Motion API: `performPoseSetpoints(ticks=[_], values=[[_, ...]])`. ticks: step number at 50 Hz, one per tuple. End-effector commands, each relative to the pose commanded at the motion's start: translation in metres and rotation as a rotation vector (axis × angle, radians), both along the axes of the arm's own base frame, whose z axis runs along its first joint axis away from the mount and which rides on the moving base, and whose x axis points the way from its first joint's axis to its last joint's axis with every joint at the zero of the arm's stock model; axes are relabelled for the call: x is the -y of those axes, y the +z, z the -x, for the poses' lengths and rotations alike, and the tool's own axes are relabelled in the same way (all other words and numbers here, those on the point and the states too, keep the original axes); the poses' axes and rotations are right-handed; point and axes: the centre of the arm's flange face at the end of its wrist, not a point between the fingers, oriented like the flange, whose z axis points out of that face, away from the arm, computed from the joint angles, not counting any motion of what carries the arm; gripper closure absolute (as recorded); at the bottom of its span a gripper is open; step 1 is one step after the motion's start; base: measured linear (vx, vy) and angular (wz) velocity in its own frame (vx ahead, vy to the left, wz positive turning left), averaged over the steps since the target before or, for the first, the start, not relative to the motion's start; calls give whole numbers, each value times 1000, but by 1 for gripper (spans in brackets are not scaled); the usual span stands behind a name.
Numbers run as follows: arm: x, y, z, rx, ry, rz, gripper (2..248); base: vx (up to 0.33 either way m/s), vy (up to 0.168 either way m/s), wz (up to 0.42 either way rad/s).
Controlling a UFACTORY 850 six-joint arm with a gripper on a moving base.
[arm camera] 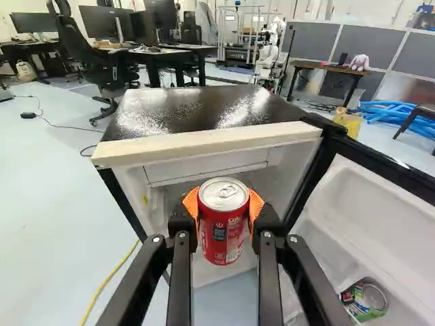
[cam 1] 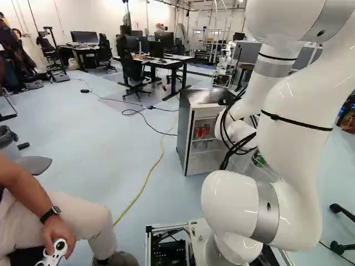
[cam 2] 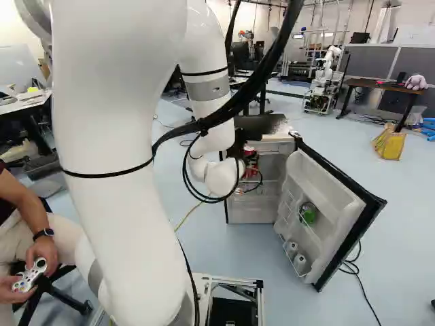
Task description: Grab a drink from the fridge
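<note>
Pincer (cam 2: 251, 161) clasps red can (arm camera: 223, 231) lid-up, long axis vertical.

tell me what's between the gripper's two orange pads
A red drink can, held with an orange pad of the gripper against each side. The wrist view shows this, with the open fridge beyond it.

1. The black pincer (cam 2: 251, 163) clasps an upright red can with a silver top (arm camera: 223, 227) between orange pads (arm camera: 192, 202).
2. Ahead stands an open, black-topped fridge (arm camera: 197, 109).
3. Its white-lined door (arm camera: 374, 204) holds a partly green container (arm camera: 368, 302).
</note>
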Motion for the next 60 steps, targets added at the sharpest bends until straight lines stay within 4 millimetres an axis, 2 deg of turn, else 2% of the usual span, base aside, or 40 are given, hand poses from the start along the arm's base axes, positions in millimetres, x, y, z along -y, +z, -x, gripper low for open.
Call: performPoseSetpoints(ticks=[60], values=[[2, 47, -31, 0, 23, 36, 159, 0, 0, 0]])
